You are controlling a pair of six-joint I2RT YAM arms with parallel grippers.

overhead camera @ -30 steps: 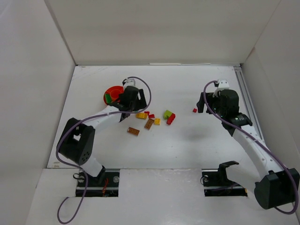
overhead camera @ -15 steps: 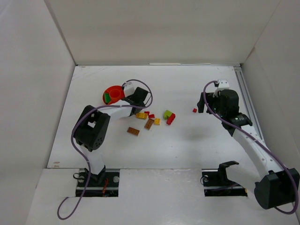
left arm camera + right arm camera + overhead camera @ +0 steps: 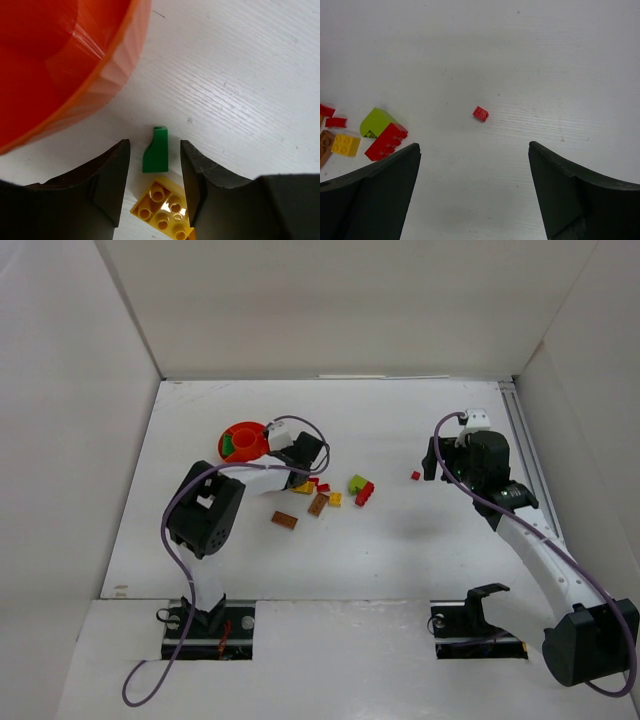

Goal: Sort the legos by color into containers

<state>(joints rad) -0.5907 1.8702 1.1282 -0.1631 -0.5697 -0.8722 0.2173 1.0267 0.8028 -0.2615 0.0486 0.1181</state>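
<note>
overhead looks down; close right wrist view shares red brick (image 3: 480, 113)

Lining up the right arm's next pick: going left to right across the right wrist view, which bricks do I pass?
Yellow brick → lime brick → small lone red brick.

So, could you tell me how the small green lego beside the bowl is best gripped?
Come from above and close on the green lego's two long sides: it lies flat and narrow, lined up between the open left gripper's fingers.
</note>
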